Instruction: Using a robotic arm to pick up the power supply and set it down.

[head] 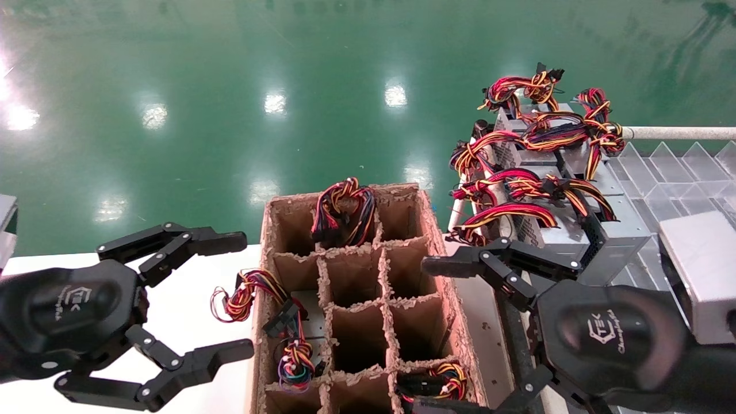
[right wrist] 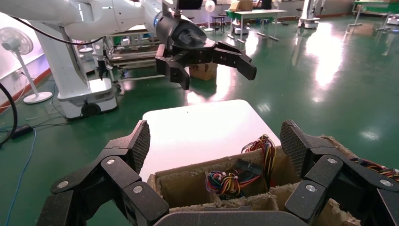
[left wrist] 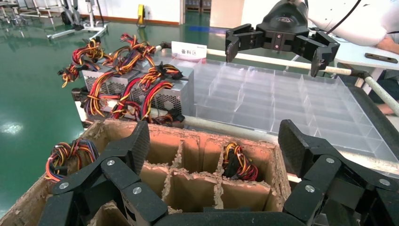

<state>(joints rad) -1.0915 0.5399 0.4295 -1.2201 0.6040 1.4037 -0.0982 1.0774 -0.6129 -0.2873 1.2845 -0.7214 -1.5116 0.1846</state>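
Glossy green floor point(head: 230, 86) w/ light reflections, white table point(right wrist: 202, 127)

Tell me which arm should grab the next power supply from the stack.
Right. The right gripper hangs open beside the power supplies on the robot's right; the left gripper, also open, sits left of the cardboard box, over the white table.

Left gripper point(left wrist: 214, 155) gapes beside cardboard crate point(left wrist: 197, 181).

head overhead, wrists facing, sharing carton point(head: 351, 287)
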